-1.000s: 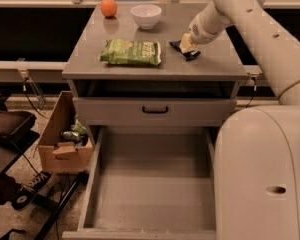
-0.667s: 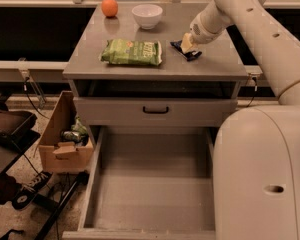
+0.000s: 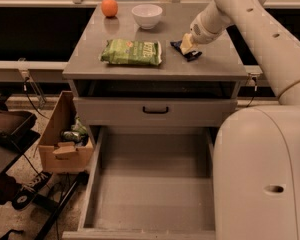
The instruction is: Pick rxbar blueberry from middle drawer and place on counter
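The rxbar blueberry [image 3: 187, 51], a small dark blue bar, lies on the counter [image 3: 160, 66] at its right side. My gripper [image 3: 186, 45] is right over the bar, its tip touching or just above it. The middle drawer [image 3: 152, 184] is pulled wide open below, and its grey floor holds nothing. The white arm reaches in from the upper right.
A green chip bag [image 3: 131, 52] lies on the counter left of the bar. A white bowl [image 3: 147, 15] and an orange [image 3: 109, 7] sit at the back. A cardboard box [image 3: 65, 141] stands left of the drawer. The robot's white body [image 3: 262, 174] fills the lower right.
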`<act>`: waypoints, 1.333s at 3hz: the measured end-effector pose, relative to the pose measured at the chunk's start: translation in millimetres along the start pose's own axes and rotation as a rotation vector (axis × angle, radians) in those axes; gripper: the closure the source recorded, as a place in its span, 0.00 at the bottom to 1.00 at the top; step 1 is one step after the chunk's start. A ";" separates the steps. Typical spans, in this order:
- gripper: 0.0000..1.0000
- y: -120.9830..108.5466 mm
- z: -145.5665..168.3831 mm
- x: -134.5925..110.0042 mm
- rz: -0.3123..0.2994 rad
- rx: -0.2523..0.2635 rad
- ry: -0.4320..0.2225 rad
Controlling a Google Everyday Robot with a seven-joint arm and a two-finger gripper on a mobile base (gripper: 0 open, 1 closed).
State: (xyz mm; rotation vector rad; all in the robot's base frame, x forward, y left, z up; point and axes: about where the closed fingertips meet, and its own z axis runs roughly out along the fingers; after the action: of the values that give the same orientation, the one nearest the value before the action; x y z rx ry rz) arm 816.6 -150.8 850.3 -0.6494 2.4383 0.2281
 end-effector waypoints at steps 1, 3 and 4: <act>0.04 0.0 0.0 0.0 0.000 0.000 0.000; 0.00 -7.6 -94.9 -16.9 -0.040 0.062 -0.021; 0.00 -6.4 -177.5 -17.4 -0.081 0.106 -0.101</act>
State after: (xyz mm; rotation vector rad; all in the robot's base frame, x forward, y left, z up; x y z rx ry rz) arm 741.9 -203.4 1003.5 -0.6713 2.3049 0.0965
